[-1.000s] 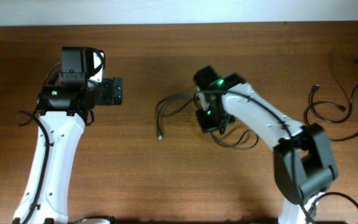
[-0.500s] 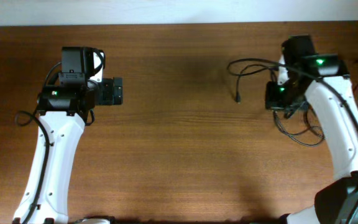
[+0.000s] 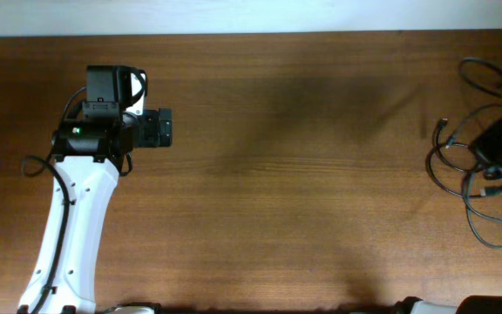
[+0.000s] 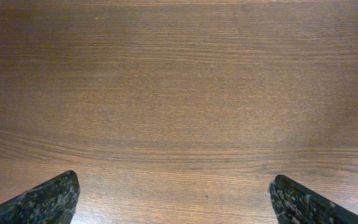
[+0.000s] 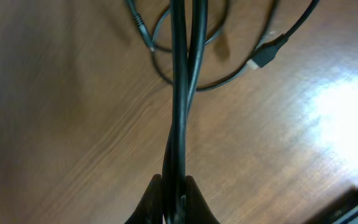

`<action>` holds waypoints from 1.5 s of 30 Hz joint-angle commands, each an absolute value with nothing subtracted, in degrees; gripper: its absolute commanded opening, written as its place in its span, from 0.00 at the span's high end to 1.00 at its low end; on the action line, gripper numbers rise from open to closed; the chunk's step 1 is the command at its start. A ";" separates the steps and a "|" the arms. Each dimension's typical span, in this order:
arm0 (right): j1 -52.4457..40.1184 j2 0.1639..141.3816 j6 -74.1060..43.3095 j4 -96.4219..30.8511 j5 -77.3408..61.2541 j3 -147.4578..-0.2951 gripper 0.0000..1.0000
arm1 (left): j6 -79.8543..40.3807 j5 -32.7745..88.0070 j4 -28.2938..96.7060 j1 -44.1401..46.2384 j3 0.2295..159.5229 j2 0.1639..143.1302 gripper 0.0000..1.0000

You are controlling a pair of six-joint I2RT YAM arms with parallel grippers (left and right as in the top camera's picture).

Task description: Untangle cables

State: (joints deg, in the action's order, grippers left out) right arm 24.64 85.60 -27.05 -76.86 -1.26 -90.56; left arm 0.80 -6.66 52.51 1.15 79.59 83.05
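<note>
Pinching several strands of the cables [image 5: 179, 93] at once, the right claw [image 5: 173, 194] hangs by the worktop's [image 3: 277, 218] far right edge, where the loops lie bunched. Pulling from such a grip could tighten the snarl or drag it overboard. The cords are thin, smooth and black, one with a pale plug [image 5: 266, 56]; the worktop is grained brown wood. The left claw [image 4: 174, 177] is spread, well apart.

The cables [image 5: 178, 81] lie bunched at the table's [image 3: 303, 209] far right edge, some pinched in my right gripper [image 5: 173, 200] there. My left gripper [image 3: 162, 129] sits well apart, far left.
</note>
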 commanded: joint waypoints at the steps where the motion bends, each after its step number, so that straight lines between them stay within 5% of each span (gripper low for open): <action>1: 30.17 83.59 -33.78 -78.11 -0.32 -91.57 0.96 | 0.19 -6.28 52.40 0.95 79.85 83.31 0.01; 15: 55.22 83.72 -36.95 -76.34 5.28 -91.35 0.96 | 0.19 -6.28 52.40 0.95 79.85 83.31 0.01; 24: 56.77 87.59 -36.95 -70.02 11.22 -89.14 0.96 | 0.19 -6.28 52.40 0.95 79.85 83.31 0.01; 31: 56.75 104.20 -38.65 -66.11 10.74 -87.53 0.96 | 0.19 -6.28 52.40 0.99 79.85 83.31 0.01; 32: 56.75 106.26 -38.65 -66.13 10.17 -87.53 0.89 | 0.19 -6.28 52.40 0.99 79.85 83.31 0.01; 34: 56.75 110.06 -38.63 -66.15 7.64 -87.53 0.45 | 0.19 -6.28 52.40 0.99 79.85 83.31 0.01; 36: 56.75 111.83 -38.57 -66.15 6.85 -87.53 0.23 | 0.19 -6.28 52.40 0.95 79.85 83.31 0.01; 40: 56.75 111.70 -35.57 -66.17 3.53 -87.55 0.22 | 0.19 -6.28 52.40 0.95 79.85 83.31 0.01; 41: 56.64 111.46 -32.91 -66.15 1.08 -87.59 0.13 | 0.19 -6.28 52.40 0.95 79.85 83.31 0.01; 45: 56.53 108.18 -25.78 -65.76 -6.44 -87.66 0.02 | 0.19 -6.28 52.40 0.95 79.85 83.31 0.01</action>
